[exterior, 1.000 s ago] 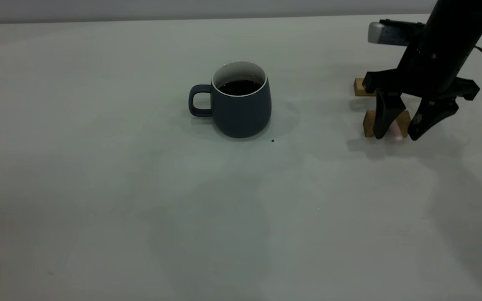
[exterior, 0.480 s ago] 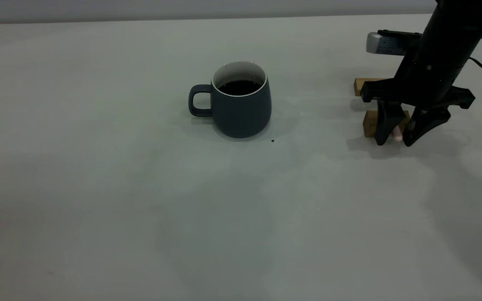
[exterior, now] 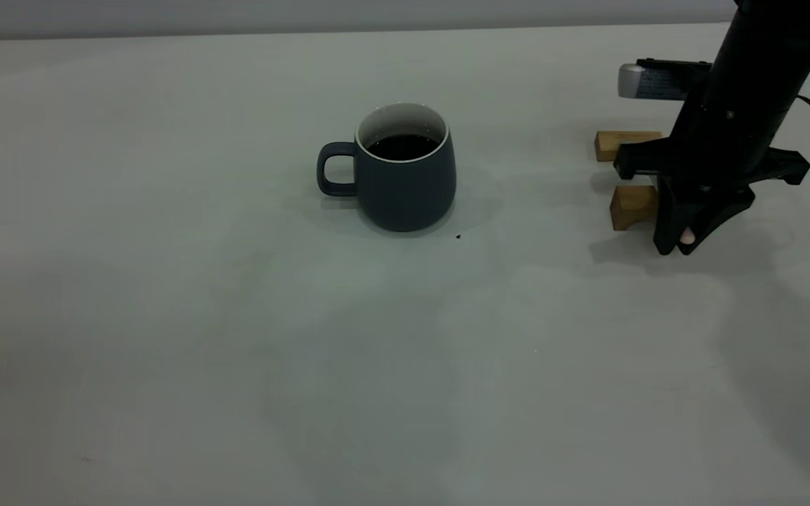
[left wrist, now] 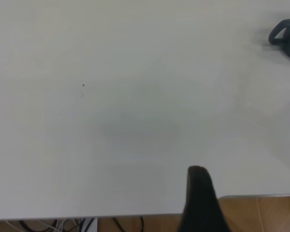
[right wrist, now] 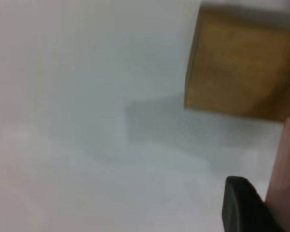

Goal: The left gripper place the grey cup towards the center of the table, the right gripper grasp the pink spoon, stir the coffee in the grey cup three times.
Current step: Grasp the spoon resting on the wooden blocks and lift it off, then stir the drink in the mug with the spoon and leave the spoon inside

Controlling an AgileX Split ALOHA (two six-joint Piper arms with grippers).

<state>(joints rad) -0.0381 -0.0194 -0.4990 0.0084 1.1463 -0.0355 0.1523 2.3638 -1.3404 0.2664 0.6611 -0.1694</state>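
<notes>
Across the table point(exterior: 166, 316), the cup point(exterior: 405, 179) serves as the landmark: it stands upright near the middle, handle toward the left side, coffee point(exterior: 402, 147) dark inside its white wall, a tiny speck just beside its base. So the cup's placing looks done. Well to the right of the cup the right gripper point(exterior: 683, 242) points down at the tabletop, its jaws drawn together on the spoon point(exterior: 687, 237), of which only a pink tip shows between them; the right wrist view shows the pink handle point(right wrist: 286, 164) running beside a finger. Two small wooden blocks point(exterior: 631, 206) lie just beside that gripper, on its cup side. The left gripper point(left wrist: 199, 200) is parked far from the cup, over the table's near edge; it is open. Left to do, as I judge: lift the spoon, carry it to the cup and stir three times.
</notes>
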